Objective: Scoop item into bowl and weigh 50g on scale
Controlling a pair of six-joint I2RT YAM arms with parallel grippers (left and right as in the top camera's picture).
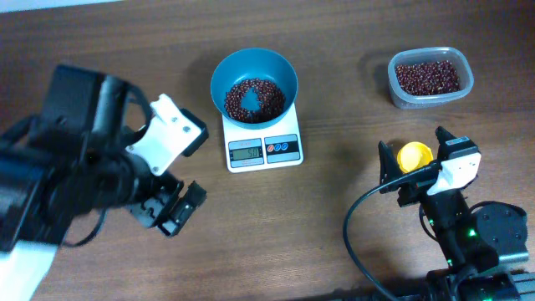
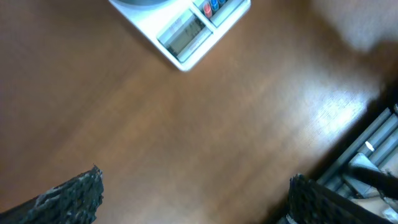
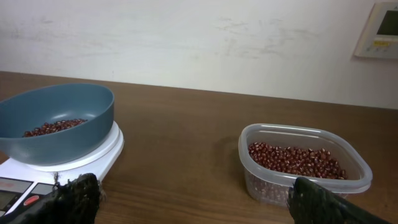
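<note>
Bowl (image 1: 253, 63) of beans (image 1: 253, 99) sits on the scale (image 1: 263, 150) at 12 o'clock; left hand (image 1: 171, 207) and right hand (image 1: 414, 157) are spread, standing clear, probably for undisturbed weighing.

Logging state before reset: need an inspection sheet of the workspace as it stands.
Surface: brown wood-grain table.
Job's things: teal bowl holding beans sits on the white scale; display reads in the fifties.
Clutter: clear tub of more beans at right; yellow scoop between the right jaws, seen from above.
Grippers: left gripper and right gripper, jaws open, holding nothing.
Cables: black cable loops beside the right arm.
Surroundings: pale wall, wall panel.
</note>
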